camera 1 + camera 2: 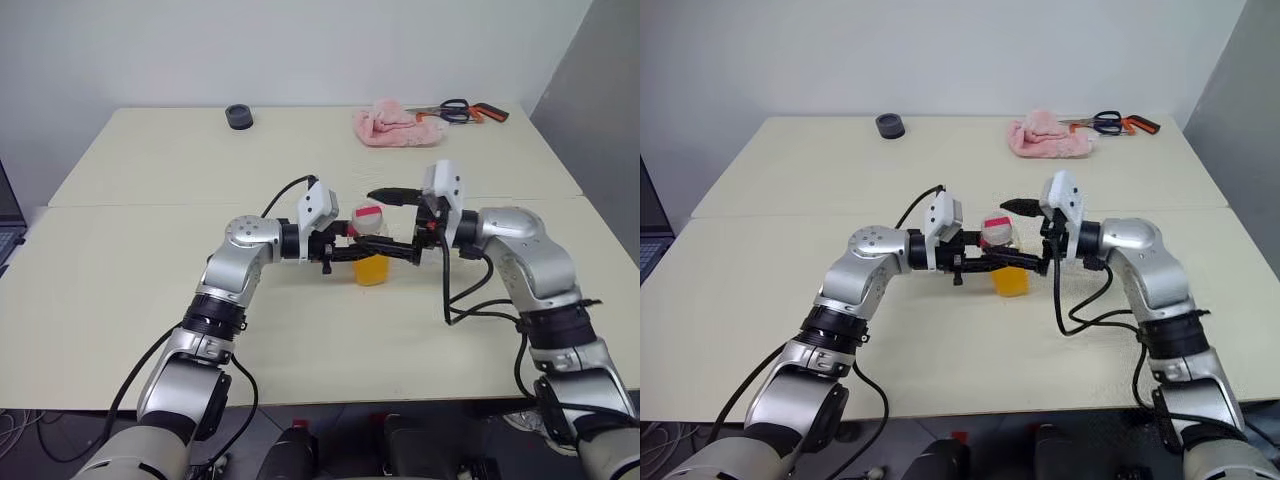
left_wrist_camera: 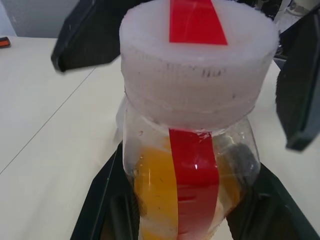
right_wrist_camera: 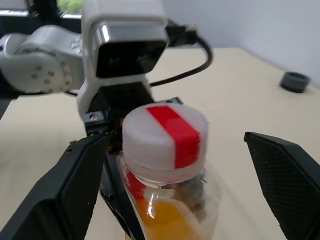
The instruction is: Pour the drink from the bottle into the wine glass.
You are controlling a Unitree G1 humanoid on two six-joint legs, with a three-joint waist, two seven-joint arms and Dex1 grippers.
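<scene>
From my head, the bottle (image 1: 370, 250) stands on the table (image 1: 120, 290) between my arms — my left gripper (image 1: 368, 250) clamped around its body, drink (image 1: 371, 270) in its lower part. My left wrist view shows the white cap (image 2: 197, 75) with its red strip. My right wrist view — my right gripper (image 3: 177, 182) spread wide, flanking the cap, apart from it.

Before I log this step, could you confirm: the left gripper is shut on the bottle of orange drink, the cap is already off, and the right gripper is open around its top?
Not quite: the cap is still on. The right wrist view shows the white cap with its red strip seated on the bottle. The rest holds: the left gripper is shut on the bottle, and the right gripper is open around its top.
</scene>
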